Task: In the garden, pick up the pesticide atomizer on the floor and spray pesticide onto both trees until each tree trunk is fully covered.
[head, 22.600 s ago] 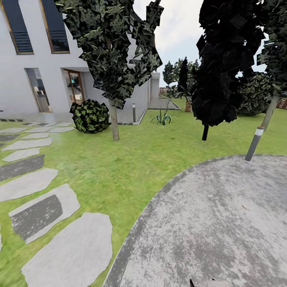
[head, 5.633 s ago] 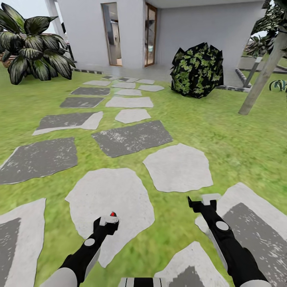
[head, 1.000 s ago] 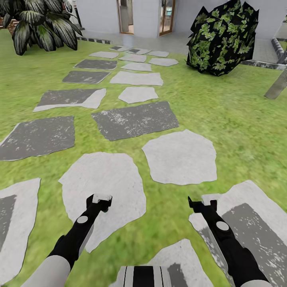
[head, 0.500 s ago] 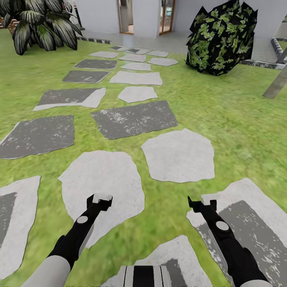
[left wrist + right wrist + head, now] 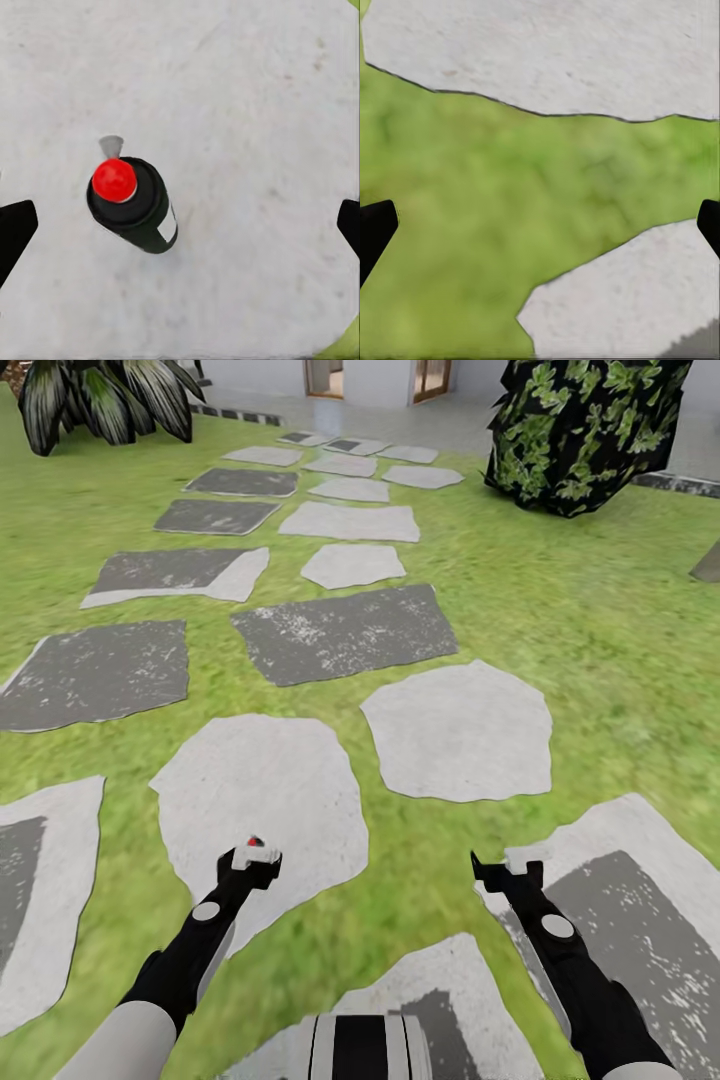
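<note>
The black cylindrical pesticide atomizer with a red cap is standing upright on a pale grey stepping stone, long axis vertical, grey nozzle pointing sideways. The left gripper is hovering above, jaws wide. The right gripper jaws are spreading wide over green grass
</note>
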Tool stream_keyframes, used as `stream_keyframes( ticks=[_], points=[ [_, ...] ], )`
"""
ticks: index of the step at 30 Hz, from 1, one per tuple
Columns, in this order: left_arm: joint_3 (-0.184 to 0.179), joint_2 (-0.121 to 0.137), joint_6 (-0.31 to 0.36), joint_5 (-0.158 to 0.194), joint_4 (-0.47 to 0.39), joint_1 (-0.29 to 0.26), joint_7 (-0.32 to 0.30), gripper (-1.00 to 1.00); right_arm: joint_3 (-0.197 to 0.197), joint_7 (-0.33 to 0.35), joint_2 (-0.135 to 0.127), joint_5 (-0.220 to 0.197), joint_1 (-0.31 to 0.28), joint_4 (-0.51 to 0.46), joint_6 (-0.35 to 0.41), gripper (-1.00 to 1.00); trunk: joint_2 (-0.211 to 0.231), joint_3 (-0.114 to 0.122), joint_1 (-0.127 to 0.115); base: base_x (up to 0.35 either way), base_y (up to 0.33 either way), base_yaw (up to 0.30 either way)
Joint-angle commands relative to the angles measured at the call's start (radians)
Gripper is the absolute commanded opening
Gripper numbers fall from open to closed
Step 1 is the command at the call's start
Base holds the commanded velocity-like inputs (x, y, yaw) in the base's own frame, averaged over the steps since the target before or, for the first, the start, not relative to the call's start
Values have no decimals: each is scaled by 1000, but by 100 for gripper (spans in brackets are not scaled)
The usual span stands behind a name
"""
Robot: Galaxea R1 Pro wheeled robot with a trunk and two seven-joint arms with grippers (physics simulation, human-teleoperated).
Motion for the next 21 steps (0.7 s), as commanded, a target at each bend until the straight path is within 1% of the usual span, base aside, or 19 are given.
stream_keyframes(
  ticks=[1, 6, 11, 14, 20, 21],
  points=[
    [0, 0, 0, 0, 0, 0, 0, 100, 0, 0, 0, 0, 0, 0, 0, 100, 0, -5, 0, 0, 0, 105],
    [1, 2, 0, 0, -1, -1, 3, 100, 0, 0, 0, 0, 0, 0, 0, 100, -1, -32, 3, 0, 0, 140],
    [2, 1, 0, 0, -3, -1, 7, 100, 0, 0, 1, -1, 0, -1, 0, 100, -1, -38, 3, 0, 0, 161],
    [2, 2, -1, 0, -5, -1, 8, 100, 0, 0, 1, 0, 0, -2, 0, 100, -1, -39, 3, 0, 0, 50],
    [2, 1, -7, 1, -5, -1, 8, 100, 0, 0, 1, -1, 0, -1, 0, 100, -3, -63, 5, 0, 0, 9],
    [2, 1, -13, 1, -5, -1, 8, 100, 0, 0, 1, 0, 0, -1, 0, 100, -3, -63, 5, 0, 0, 2]
  ],
)
